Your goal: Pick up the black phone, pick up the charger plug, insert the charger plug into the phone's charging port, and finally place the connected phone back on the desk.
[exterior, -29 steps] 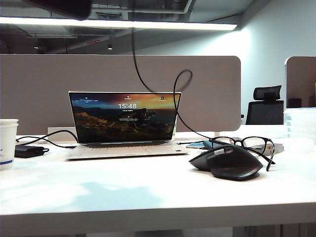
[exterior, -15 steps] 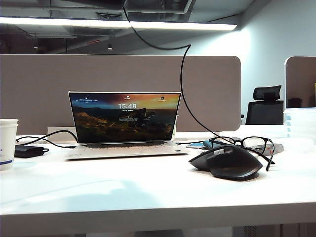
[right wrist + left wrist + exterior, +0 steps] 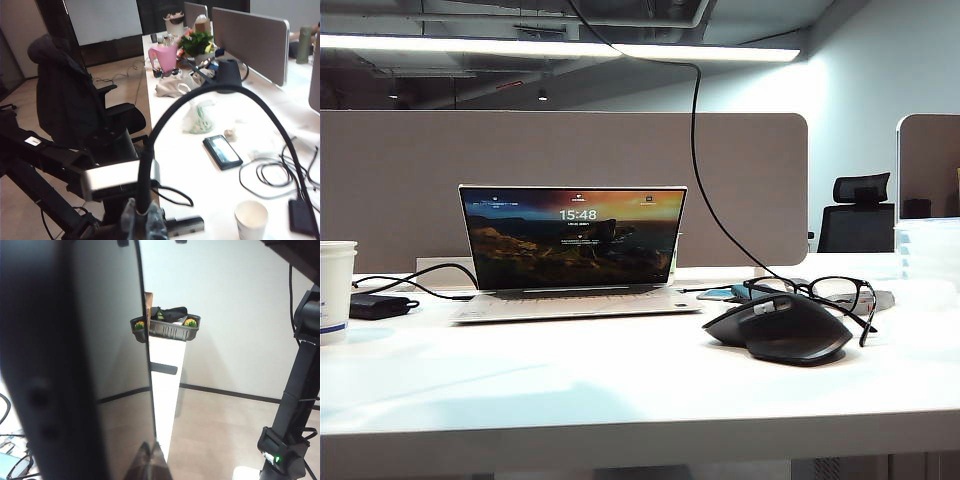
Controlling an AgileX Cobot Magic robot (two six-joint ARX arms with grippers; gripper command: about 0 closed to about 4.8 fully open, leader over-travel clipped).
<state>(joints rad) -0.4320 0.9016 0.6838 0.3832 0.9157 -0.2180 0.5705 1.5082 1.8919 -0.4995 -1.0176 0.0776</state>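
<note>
The black phone (image 3: 100,340) fills the near side of the left wrist view, its glossy face turned edge-on. My left gripper (image 3: 150,462) is shut on its rim. The charging port cannot be made out. In the right wrist view my right gripper (image 3: 145,217) is shut on the black end of the charger plug (image 3: 144,202); its silver tip is hidden between the fingers. The thin black cable (image 3: 200,92) arcs up out of the fingers. In the exterior view the cable (image 3: 693,140) hangs from above down to the desk (image 3: 620,380). Both grippers are above that view.
An open laptop (image 3: 575,250) stands mid-desk, with a black mouse (image 3: 780,328) and glasses (image 3: 815,292) to its right. A white cup (image 3: 335,290) and a power brick (image 3: 378,305) sit at the left. Behind is a grey partition (image 3: 750,180).
The cable's loop has pulled straight and risen. The dark shape at the exterior view's top left has gone up out of sight.
</note>
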